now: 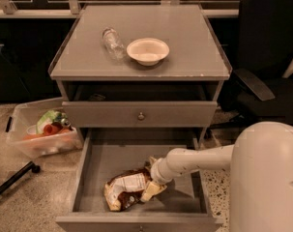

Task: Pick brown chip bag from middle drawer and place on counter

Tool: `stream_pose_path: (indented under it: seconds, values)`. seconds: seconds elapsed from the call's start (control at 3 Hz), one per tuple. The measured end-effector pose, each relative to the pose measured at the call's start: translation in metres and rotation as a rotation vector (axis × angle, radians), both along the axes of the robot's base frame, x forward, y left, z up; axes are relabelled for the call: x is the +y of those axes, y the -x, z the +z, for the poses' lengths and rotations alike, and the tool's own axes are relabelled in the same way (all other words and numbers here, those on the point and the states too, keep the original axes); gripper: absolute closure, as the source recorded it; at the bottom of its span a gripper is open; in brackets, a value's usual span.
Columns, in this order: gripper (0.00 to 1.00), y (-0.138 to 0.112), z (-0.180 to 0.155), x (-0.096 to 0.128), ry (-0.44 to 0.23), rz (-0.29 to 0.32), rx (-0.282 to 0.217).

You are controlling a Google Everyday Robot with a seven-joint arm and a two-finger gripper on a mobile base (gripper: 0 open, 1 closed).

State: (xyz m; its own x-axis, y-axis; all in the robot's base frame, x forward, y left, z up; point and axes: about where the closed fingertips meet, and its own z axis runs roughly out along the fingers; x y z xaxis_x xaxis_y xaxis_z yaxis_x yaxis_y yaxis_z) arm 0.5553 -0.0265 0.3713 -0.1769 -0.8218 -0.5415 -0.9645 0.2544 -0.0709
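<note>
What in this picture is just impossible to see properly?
All in the camera view:
- The gripper, down in the middle drawer at the brown chip bag, is mostly covered by its own wrist.
- The bag's label print is too blurred to read.
- The upper drawer is dark inside.
- The floor bin has blurred contents.

I see warm, dim light from above: soft sheen on the glossy grey worktop (184, 57) at twelve o'clock, while my pincer (153, 184) at six o'clock sits in the shadowed grey drawer (184, 199).
</note>
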Motion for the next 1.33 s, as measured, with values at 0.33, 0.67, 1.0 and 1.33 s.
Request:
stream_pose_path:
  seconds: [0.33, 0.67, 1.0, 1.33]
  values:
    - [0.15, -0.001, -0.023, -0.009, -0.004, -0.032, -0.012]
    - [0.39, 0.001, -0.017, -0.019, -0.035, -0.070, -0.066]
    - [0.62, 0.007, 0.008, -0.027, -0.088, -0.092, -0.143]
    - [0.85, 0.015, 0.050, -0.033, -0.153, -0.092, -0.222]
